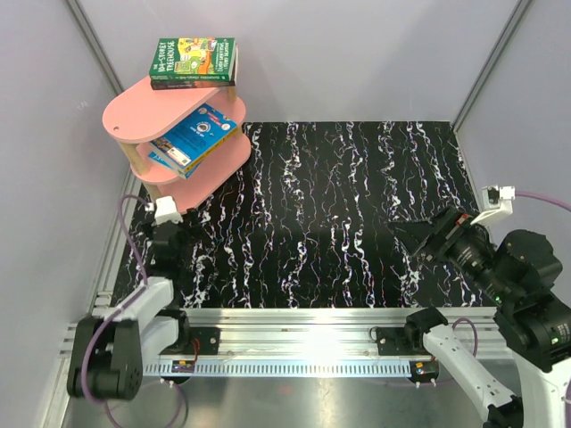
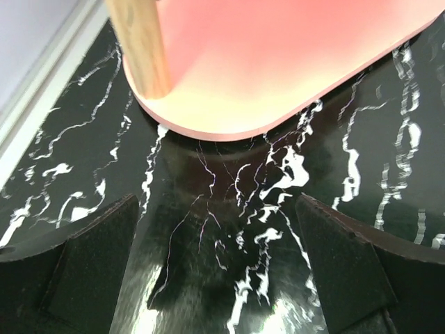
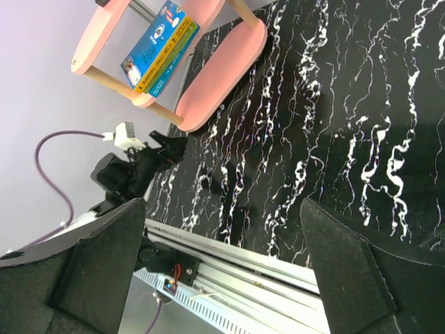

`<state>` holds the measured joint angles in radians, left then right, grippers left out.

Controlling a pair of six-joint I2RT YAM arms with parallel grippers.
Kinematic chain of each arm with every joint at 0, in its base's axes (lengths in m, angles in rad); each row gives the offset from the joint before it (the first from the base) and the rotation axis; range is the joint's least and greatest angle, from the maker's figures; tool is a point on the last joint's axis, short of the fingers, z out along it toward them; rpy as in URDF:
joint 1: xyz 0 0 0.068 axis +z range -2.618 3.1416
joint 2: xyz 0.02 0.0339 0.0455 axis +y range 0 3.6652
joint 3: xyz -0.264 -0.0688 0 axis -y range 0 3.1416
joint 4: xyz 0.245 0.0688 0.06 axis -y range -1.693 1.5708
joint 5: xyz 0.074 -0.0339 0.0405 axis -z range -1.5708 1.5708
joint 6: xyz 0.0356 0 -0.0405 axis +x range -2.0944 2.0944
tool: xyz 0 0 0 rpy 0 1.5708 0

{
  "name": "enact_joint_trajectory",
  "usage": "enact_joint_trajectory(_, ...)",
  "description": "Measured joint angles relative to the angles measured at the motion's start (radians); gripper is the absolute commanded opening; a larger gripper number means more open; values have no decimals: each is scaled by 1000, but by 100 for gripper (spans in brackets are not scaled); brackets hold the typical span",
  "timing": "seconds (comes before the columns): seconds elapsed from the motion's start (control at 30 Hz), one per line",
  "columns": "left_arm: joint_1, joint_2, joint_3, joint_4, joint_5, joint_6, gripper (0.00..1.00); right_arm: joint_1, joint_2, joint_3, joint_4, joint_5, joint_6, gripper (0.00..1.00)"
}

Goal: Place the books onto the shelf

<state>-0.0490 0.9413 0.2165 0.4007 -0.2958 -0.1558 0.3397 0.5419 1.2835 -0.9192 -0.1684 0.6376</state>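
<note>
Hands first: the left hand point(image 2: 215, 264) and the right hand point(image 3: 222, 264) both hover spread wide and empty over the glossy black marbled surface point(image 1: 339, 223). The left is just short of the shelf point(image 1: 143, 111). At far left its smooth pink oval boards, on pale wooden posts point(image 2: 139, 45), carry a blue book point(image 1: 192, 134) slanting on the middle board and a green book point(image 1: 193, 62) flat on top. Both are thick, glossy paperbacks, likely slippery and bendy, so a pinch across the stiffer spine edge seems safest.
</note>
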Motion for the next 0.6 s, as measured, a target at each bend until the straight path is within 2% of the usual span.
enact_joint_trajectory(0.17,0,166,-14,184,29,51,99,0,60,89,-75,0,23,100)
enact_joint_trajectory(0.4,10,235,-10,341,105,128,99,0,54,60,-124,-7,96,100)
enact_joint_trajectory(0.5,19,314,-27,489,132,151,99,0,51,54,-126,-9,108,100)
enact_joint_trajectory(0.6,21,374,-32,531,135,159,99,0,53,54,-126,-13,112,100)
